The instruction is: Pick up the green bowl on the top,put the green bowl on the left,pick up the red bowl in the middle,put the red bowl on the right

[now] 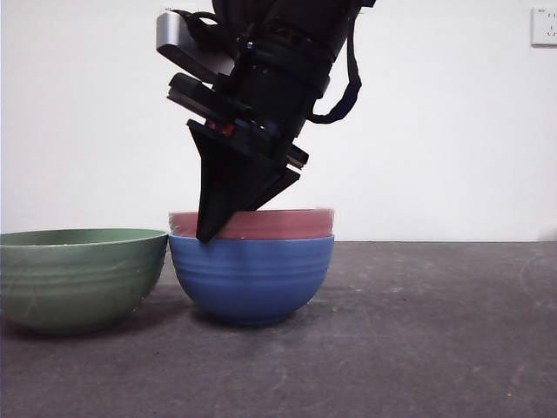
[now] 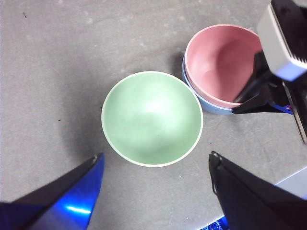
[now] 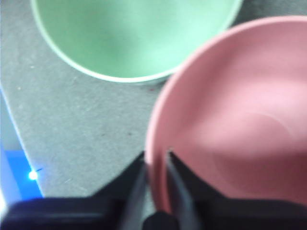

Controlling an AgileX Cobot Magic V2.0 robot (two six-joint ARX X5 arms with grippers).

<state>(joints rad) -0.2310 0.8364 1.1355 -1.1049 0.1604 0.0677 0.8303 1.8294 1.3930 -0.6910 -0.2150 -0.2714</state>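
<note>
- green bowl (image 1: 80,277) already parked on the table (image 1: 418,348) at left, upright, just beside the stack. Left gripper (image 2: 156,167) hangs above it, jaws spread wide, holding nothing.
- red bowl (image 1: 261,224) sits nested in the blue bowl (image 1: 251,277), mid-table.
- right gripper (image 3: 156,163) is on the red rim, one jaw inside, one outside, nearly closed on the wall; looks pinched, lift not begun.
- To do it well: clamp firmly, lift straight up so blue stays put, then carry right.

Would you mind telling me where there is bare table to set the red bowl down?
Bare table runs right of the blue bowl. The other side is crowded: the green bowl sits beside it. The right gripper pinches the red bowl rim.
</note>
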